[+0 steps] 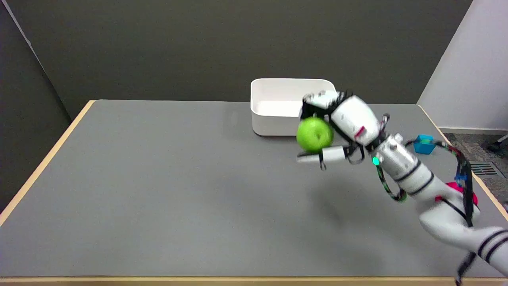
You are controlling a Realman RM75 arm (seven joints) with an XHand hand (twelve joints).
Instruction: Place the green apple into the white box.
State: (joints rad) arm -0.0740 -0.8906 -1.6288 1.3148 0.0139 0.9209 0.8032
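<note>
Above the table's far side, I have the green apple [314,134] gripped in my right hand [337,123], lifted beside the white box [274,104]; carrying it over and releasing remain.

A lab or test room, by the look of it: a plain grey tabletop [158,190] with pale wood edging, bare dark walls [198,47] behind, and a white robot arm [416,178] trailing braided cables [462,167] across the table.
</note>
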